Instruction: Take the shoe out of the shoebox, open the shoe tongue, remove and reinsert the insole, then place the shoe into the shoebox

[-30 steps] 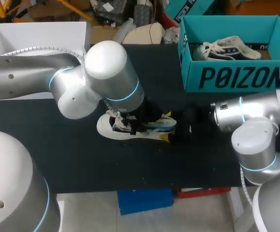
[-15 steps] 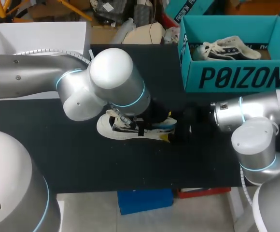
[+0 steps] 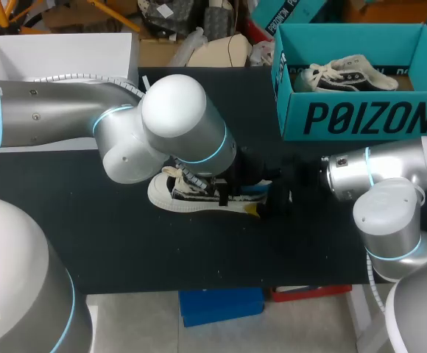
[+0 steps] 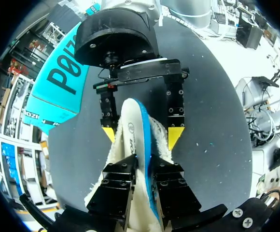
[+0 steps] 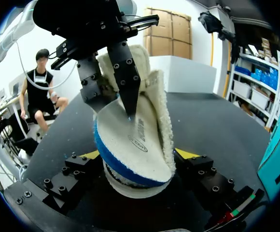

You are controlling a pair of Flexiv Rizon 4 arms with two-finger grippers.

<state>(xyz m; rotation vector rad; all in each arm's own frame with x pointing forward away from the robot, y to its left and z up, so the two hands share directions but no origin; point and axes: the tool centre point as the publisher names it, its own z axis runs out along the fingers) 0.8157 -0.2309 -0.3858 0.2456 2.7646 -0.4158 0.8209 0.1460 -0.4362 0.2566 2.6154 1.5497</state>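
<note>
Standing on edge between the left jaws, the insole [image 4: 133, 140] is clamped from both sides. Its smooth white face lies toward one finger and its blue side toward the other. Straight ahead, the right jaws face the left jaws. Their yellow tips [image 4: 175, 137] are pressed to either side of the white shoe [image 3: 188, 197]. The shoe lies on the black table [image 3: 125, 250] with its heel toward the right arm [image 3: 383, 173].

From the right wrist, the insole stands just above the right jaws with its lower end meeting the shoe, and it blocks most of what lies past them. Seen from above, the left arm [image 3: 169, 125] lies across the middle and partly covers the shoe's opening, the left jaws and the insole. The toe, some laces, a strip of sole, the dark side of the shoe, a left finger and the blue of the insole show.

Off to one side of the right jaws, well apart from them, stands the teal shoebox [image 3: 361, 118]. Inside it is a dark shoe with white laces [image 3: 346, 73], partly hidden by the box wall.
</note>
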